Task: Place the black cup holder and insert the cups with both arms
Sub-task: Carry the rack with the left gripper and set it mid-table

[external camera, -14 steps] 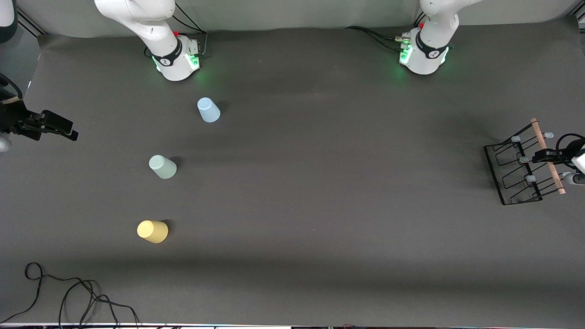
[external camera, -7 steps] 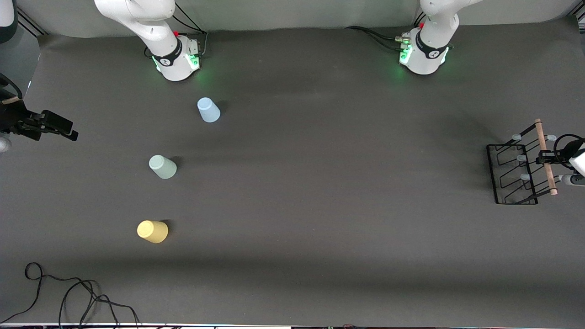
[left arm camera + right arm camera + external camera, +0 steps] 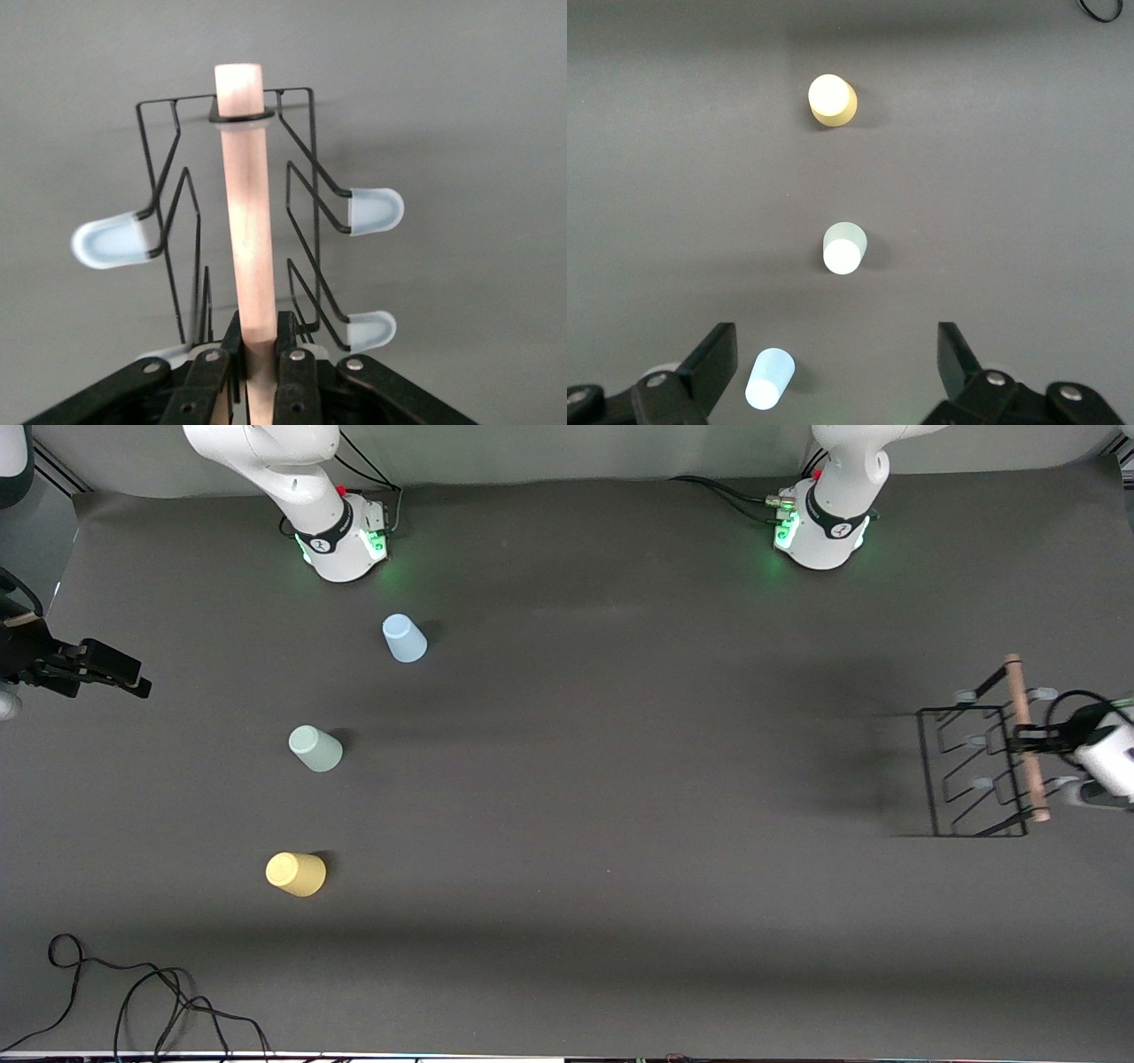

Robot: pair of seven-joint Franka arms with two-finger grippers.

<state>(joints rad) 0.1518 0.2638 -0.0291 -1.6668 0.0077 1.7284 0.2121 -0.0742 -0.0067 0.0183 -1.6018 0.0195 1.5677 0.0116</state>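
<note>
Front view, dark grey table [image 3: 620,779], left jaws clamping cup holder [image 3: 974,771], right jaws open.

We read this as a robotics lab test cell, not a home or shop. The bench [image 3: 567,797] is covered edge to edge with a plain dark grey mat, set against a pale backdrop. Two white jointed arms are bolted directly to it, each base [image 3: 345,545] ringed in green status light, with black cables [image 3: 722,494] running off from them. A loose cable [image 3: 133,992] lies coiled at one bench corner, well apart from the right claw [image 3: 133,682]. We note only a few plain test props on the mat: three small plastic cups [image 3: 314,748] and one wire rack [image 3: 974,766].
</note>
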